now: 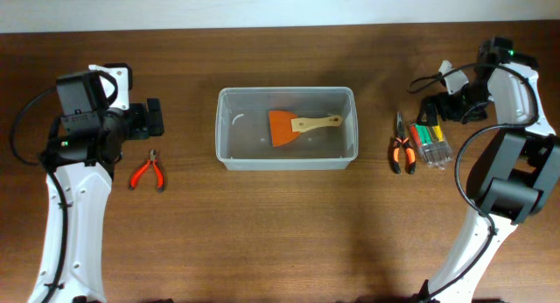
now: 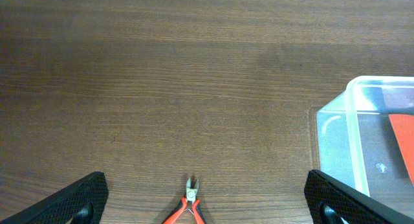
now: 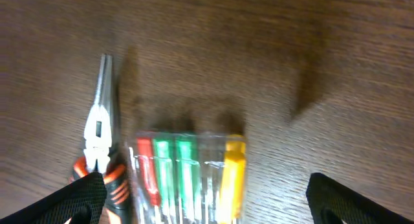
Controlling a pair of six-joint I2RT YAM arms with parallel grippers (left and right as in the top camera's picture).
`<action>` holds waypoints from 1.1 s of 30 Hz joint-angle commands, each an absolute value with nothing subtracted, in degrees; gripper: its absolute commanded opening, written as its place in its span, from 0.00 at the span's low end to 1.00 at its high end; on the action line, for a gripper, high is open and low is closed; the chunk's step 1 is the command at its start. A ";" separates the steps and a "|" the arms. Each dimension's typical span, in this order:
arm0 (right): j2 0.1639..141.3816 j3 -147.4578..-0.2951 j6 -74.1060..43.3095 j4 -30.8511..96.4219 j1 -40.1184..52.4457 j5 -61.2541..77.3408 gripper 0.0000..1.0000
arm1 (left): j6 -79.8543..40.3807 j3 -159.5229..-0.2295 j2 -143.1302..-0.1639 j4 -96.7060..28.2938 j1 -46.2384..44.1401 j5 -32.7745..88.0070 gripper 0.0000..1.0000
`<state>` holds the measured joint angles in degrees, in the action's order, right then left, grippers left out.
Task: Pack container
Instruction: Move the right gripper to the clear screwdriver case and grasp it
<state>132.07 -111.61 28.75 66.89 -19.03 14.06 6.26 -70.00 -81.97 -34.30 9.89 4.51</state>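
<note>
Left gripper (image 2: 204, 203) and right gripper (image 3: 207, 199) both gape wide, holding nothing. Clear container (image 1: 229, 128) sits mid-table between them, orange scraper (image 1: 283, 126) inside. Likely light, stiff, slick plastic that slides if nudged; pinch the rim.

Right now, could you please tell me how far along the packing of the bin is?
Done: one orange scraper lies in the bin. In hand: nothing; the left hand and right hand are both open and empty. Left: the red pliers near the left hand, and the orange pliers and screwdriver case on the right, all on the table.
</note>
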 commanded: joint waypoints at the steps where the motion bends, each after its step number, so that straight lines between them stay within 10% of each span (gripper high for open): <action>1: 131.63 -111.31 29.36 68.16 -18.22 16.38 0.99 | 7.01 -70.76 -82.06 -34.20 10.02 4.73 0.99; 33: 131.63 -96.90 21.26 62.04 -15.03 -1.98 0.86 | 7.01 -70.76 -82.06 -34.20 10.02 4.71 0.99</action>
<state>130.28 -100.07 22.96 62.39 -15.27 -1.72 6.26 -70.00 -81.97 -34.30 9.89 4.51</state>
